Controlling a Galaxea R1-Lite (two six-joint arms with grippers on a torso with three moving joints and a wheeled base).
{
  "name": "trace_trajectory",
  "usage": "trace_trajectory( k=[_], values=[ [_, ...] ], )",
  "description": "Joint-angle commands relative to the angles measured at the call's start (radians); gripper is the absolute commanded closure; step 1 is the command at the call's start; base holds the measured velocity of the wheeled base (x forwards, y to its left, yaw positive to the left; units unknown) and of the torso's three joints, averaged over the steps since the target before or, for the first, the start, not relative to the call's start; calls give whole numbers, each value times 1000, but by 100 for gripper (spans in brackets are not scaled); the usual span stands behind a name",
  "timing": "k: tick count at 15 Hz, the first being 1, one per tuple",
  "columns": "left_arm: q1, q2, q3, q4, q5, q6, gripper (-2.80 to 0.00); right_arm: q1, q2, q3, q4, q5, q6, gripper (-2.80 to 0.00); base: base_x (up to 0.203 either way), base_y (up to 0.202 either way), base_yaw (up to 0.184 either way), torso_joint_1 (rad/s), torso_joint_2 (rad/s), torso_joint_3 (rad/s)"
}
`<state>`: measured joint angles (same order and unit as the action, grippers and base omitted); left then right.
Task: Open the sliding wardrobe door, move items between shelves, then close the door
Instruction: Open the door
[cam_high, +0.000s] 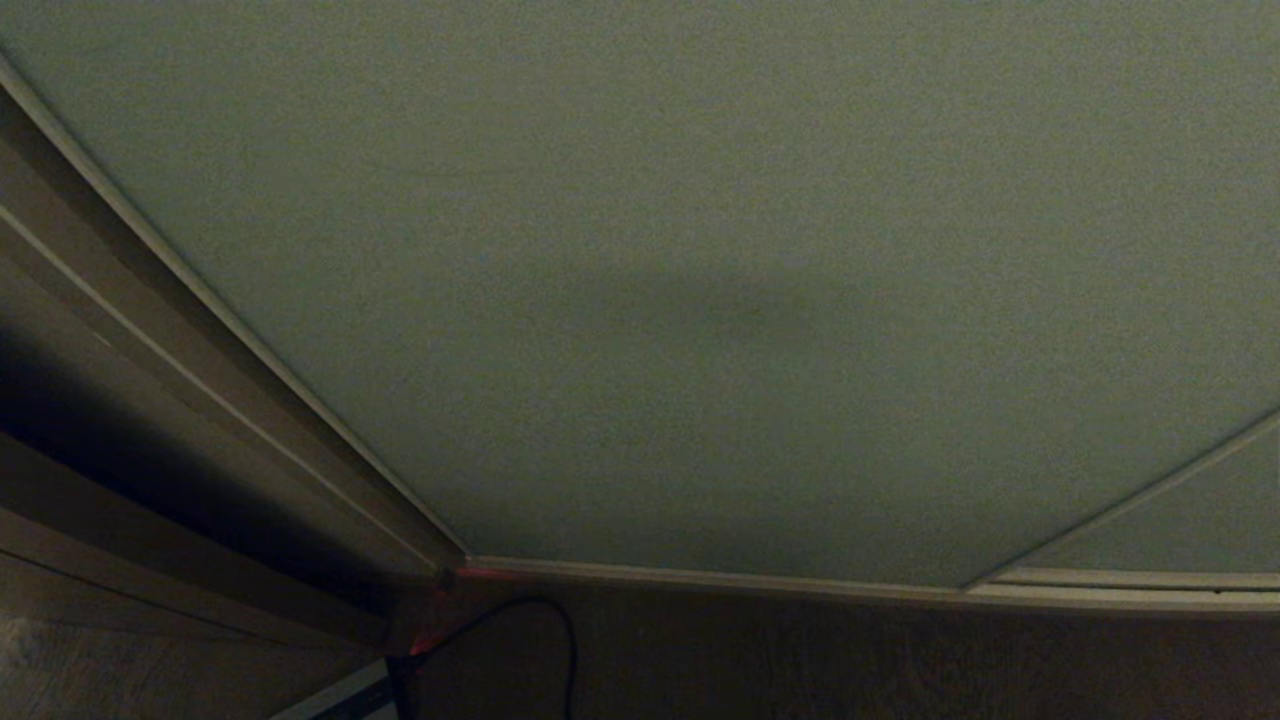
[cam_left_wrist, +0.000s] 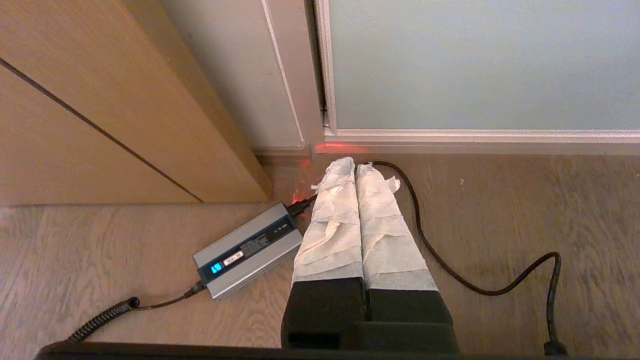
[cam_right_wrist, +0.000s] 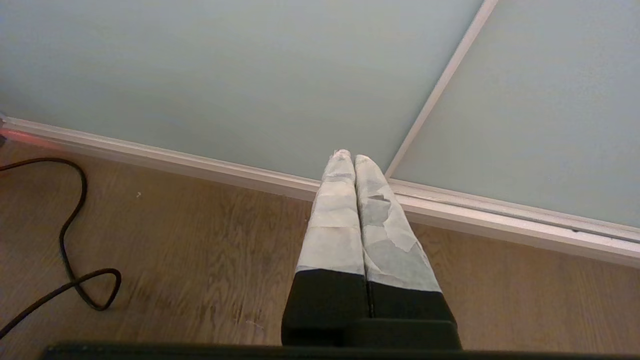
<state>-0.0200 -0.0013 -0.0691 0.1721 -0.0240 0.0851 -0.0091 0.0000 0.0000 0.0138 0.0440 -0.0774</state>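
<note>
Sliding wardrobe door (cam_high: 700, 280): pale grey-green panel in a thin light metal frame, closed, filling most of the head view; its lower edge runs along the floor track (cam_right_wrist: 500, 222). A second panel (cam_right_wrist: 540, 100) of the same colour overlaps it to the right.

Left gripper (cam_left_wrist: 356, 167): paper-wrapped fingers pressed together, nothing between them, held over the wooden floor (cam_left_wrist: 500, 225) near the door's left corner.

Right gripper (cam_right_wrist: 352, 156): wrapped fingers likewise closed and empty, tips pointing at the seam where the two panels meet.

Silver power box (cam_left_wrist: 250, 249): lying flat on the floor just beside the left gripper, blue indicator lit, a black cable (cam_left_wrist: 450, 270) looping away from it.

Brown wood-grain panelling (cam_left_wrist: 100, 100): left of the door frame.
</note>
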Motion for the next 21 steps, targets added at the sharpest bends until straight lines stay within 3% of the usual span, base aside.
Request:
trace_trajectory(
  k=[1,21],
  values=[
    [0,0,0,1,-1,1,0,0,0,5,0,0,-1,0,0,0,0,0,0,0],
    [0,0,-1,6,-2,16,0,0,0,3,0,1,-1,0,0,0,0,0,0,0]
  ],
)
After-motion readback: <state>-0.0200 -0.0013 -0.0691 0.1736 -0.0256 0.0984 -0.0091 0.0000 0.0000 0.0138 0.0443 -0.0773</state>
